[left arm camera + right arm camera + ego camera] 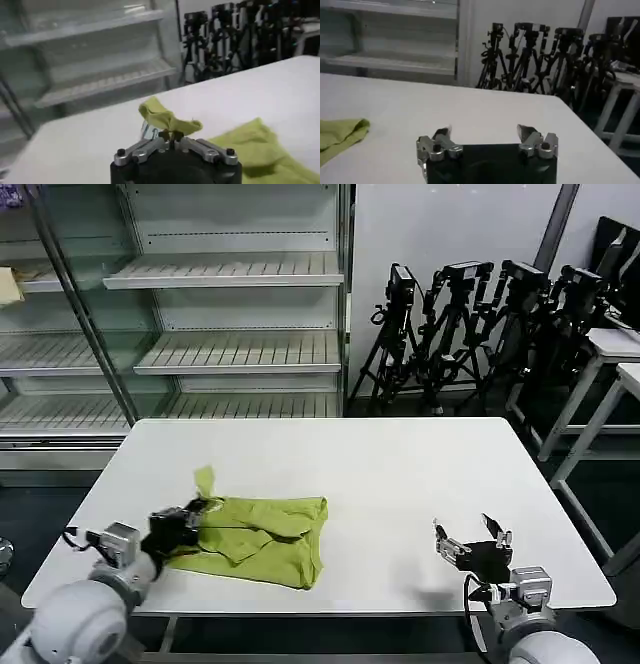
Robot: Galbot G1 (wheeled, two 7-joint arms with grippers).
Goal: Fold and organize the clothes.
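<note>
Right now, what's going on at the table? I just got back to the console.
The left gripper is shut on a corner of the T-shirt, holding that corner lifted off the table at the shirt's left edge. The rest of the shirt lies bunched and partly folded on the table's left half. The right gripper hangs open over the bare right side of the table, apart from the shirt and holding nothing. The folding is not finished.
</note>
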